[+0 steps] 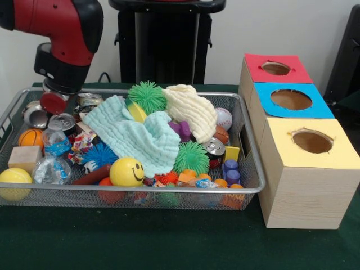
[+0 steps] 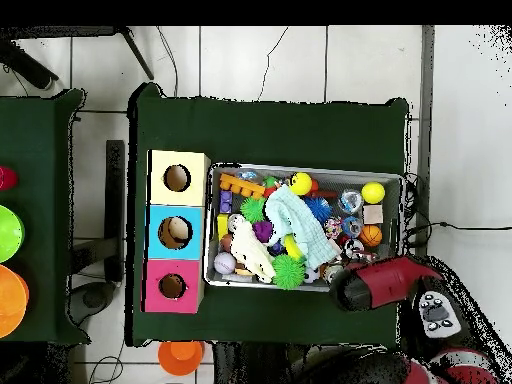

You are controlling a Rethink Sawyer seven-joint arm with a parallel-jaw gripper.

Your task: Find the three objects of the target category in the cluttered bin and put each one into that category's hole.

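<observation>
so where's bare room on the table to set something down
The green table is bare along the front of the mesh bin and before the yellow box. The bin itself is crowded edge to edge, with the arm over its far left corner.

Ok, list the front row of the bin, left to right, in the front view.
Yellow ball → crumpled clear plastic → smiley ball → purple blocks, then outside the bin the yellow box.

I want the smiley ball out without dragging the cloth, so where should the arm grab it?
Judging by its pose, come straight down on the yellow smiley ball and grip across its round middle. Its top is exposed near the wire bin's front rim, and the mint cloth lies behind it.
</observation>
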